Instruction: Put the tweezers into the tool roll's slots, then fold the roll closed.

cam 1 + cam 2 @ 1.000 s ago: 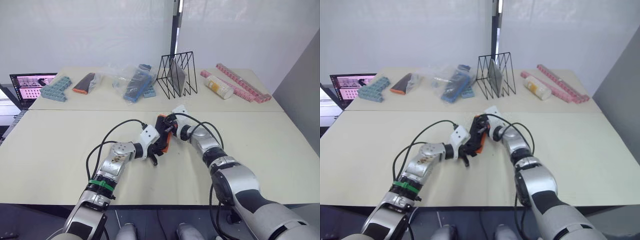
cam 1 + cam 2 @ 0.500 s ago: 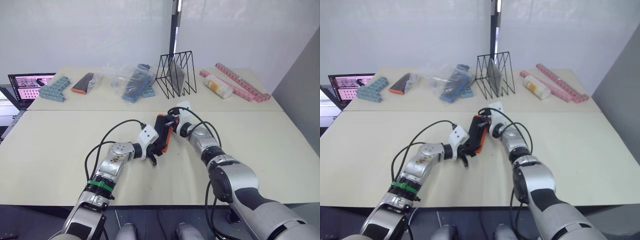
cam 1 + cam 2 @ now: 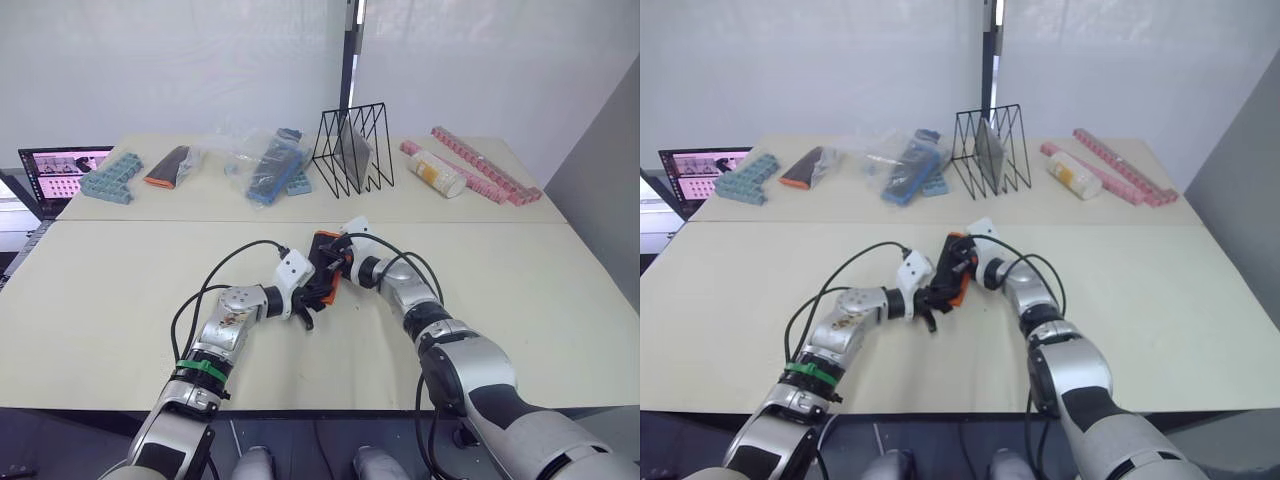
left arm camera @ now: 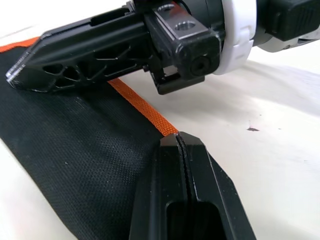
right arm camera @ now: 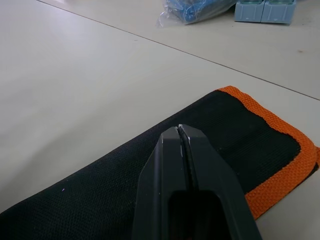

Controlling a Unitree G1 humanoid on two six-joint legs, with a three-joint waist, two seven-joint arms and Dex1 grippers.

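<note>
- Meeting near the centre of the frame, the two grippers come together over the tool roll [image 3: 327, 268], a black fabric piece with orange edging lying on the beige table [image 3: 120, 290].
- The left gripper [image 3: 312, 296] reaches in from the lower left. In its wrist view the two black fingers [image 4: 172, 170] are pressed together with no gap, their tips against the roll's black cloth, just beside an orange edge strip. Whether any cloth is caught between them I cannot tell.
- The right gripper [image 3: 335, 262] comes in from the right of centre. Its fingers [image 5: 175, 155] are likewise pressed tight together, the tips low over the roll's black face, near the orange-bound end.
- The left wrist view also shows the right gripper's black fingers lying flat across the roll's far edge.
- The roll looks folded over, showing only plain outer cloth, with no slots or tweezers to be made out.
- Along the upper part of the frame, on the far table, sit a black wire rack [image 3: 352, 150], clear bags holding blue parts [image 3: 268, 165], grey-blue blocks [image 3: 108, 178], a small black-and-orange pouch [image 3: 167, 166], a pale cylinder [image 3: 437, 173] and pink strips [image 3: 487, 165].
- A laptop screen [image 3: 60, 170] glows at the left edge.
</note>
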